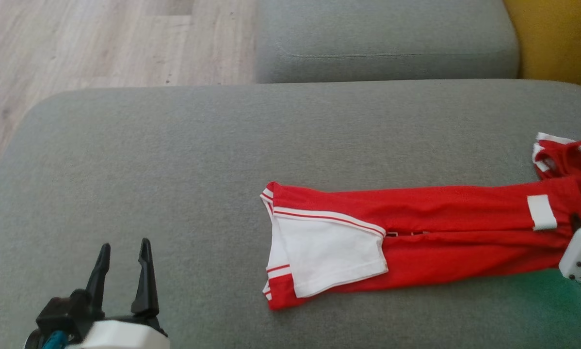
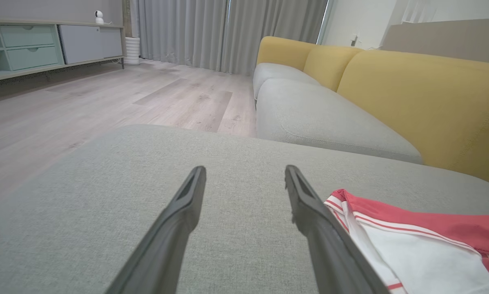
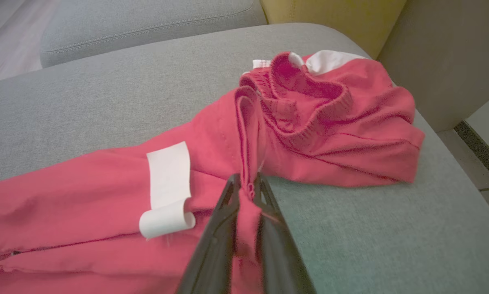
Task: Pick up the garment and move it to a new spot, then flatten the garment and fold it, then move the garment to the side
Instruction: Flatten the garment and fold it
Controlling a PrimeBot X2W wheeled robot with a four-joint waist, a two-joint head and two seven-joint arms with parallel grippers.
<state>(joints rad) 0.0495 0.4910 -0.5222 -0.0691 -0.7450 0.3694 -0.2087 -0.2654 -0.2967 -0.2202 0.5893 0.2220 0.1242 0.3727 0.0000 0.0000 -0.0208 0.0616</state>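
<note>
Garment (image 1: 441,237) lies stretched along the grey cushion (image 1: 174,145), right of frame.
Right hand (image 3: 247,181) clenches a red fold of it; left hand (image 1: 125,245), released, hovers at lower left.

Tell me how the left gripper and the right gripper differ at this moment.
The left gripper stands open, fingers well apart; the right gripper is shut. The left gripper holds nothing; the right gripper pinches a fold of the red garment. The left gripper is over bare grey cushion, beside the garment's white-panelled end; the right gripper is at its opposite, bunched end. Both have two long dark fingers.
</note>
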